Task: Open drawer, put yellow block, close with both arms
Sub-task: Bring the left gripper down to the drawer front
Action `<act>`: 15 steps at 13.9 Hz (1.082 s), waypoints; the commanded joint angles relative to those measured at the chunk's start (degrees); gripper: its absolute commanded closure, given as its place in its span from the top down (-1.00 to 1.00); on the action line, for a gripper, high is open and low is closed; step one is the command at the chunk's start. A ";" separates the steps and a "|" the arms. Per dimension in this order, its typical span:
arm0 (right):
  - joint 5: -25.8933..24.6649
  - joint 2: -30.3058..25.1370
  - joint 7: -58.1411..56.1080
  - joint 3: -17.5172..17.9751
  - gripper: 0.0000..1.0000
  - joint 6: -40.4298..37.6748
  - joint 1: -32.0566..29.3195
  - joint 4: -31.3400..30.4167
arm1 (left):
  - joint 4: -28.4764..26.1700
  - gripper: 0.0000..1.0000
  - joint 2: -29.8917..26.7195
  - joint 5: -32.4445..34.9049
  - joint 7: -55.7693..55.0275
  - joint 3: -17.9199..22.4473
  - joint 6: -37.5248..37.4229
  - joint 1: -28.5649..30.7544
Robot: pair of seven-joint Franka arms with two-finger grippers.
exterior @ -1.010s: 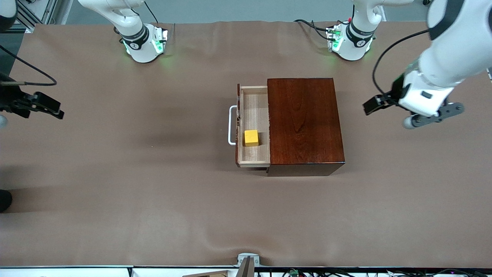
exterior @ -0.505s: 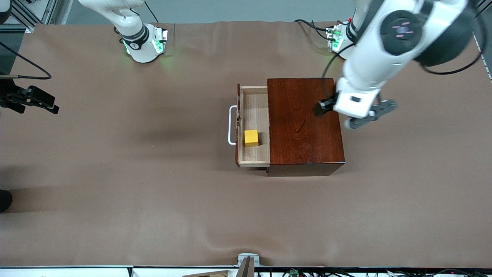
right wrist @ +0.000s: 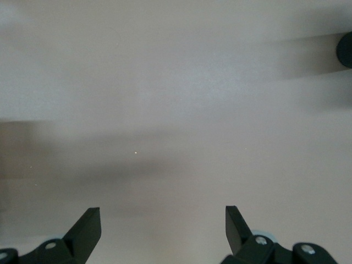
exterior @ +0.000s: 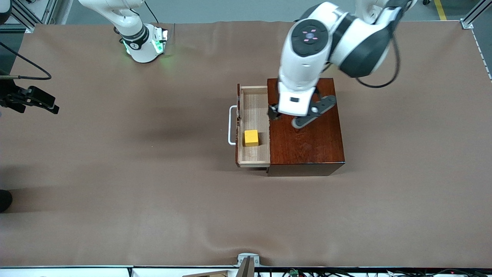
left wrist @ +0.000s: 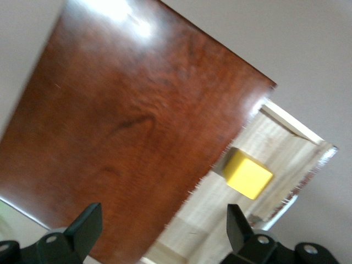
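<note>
Drawer, front view: drawer [exterior: 253, 127] stands pulled out of my dark reddish-brown box [exterior: 305, 125], toward the right arm's end of the tabletop [exterior: 115, 173]. Its long axis runs from the bases' edge toward the front camera; its white handle [exterior: 231, 125] faces the right arm's end.
Block, front view: yellow block [exterior: 251, 137] sits inside the drawer, in the half nearer the camera, close to the handle wall. So I judge the opening and placing done, with only the closing left.
Left pincer, front view: my left pincer [exterior: 273, 114] hangs over the box's top edge where it meets the drawer, probably to brace the box or help push.
Right pincer, front view: my right pincer [exterior: 46, 105] waits at the right arm's end, well apart from the drawer.
Left wrist view: fingers [left wrist: 88, 224] spread apart, holding nothing; below them the box top [left wrist: 126, 126], and the block [left wrist: 248, 174] in the pale tray [left wrist: 269, 143].
Right wrist view: fingers [right wrist: 88, 225] spread wide, empty, only bare tabletop [right wrist: 176, 110] beneath.
</note>
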 commanded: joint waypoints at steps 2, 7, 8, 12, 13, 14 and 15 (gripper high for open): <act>-0.71 -1.61 1.55 0.92 1.00 -0.25 -1.25 -1.02 | 4.10 1.00 5.03 3.70 -12.14 0.75 3.66 -6.11; -0.27 -1.35 2.70 1.00 1.00 -0.16 -1.61 -0.49 | 5.42 1.00 10.05 9.25 -33.24 0.84 8.93 -12.27; -0.27 -1.35 2.70 1.00 1.00 -0.16 -1.69 -0.40 | 5.51 1.00 10.84 9.25 -36.67 0.84 10.16 -13.15; -0.09 -1.35 2.61 1.09 1.00 -0.25 -1.61 -0.40 | 8.67 1.00 15.14 9.17 -53.89 1.19 17.27 -15.26; -0.09 -1.35 2.52 1.09 1.00 -0.34 -1.61 -0.49 | 8.68 1.00 16.03 8.99 -58.02 1.10 18.95 -15.79; -0.09 -1.35 2.52 1.09 1.00 -0.25 -1.52 -0.49 | 8.68 1.00 16.82 8.64 -62.93 0.84 20.27 -15.70; -0.09 -1.35 2.52 1.09 1.00 -0.25 -1.43 -0.40 | 8.68 1.00 17.61 8.64 -67.42 0.84 21.15 -15.70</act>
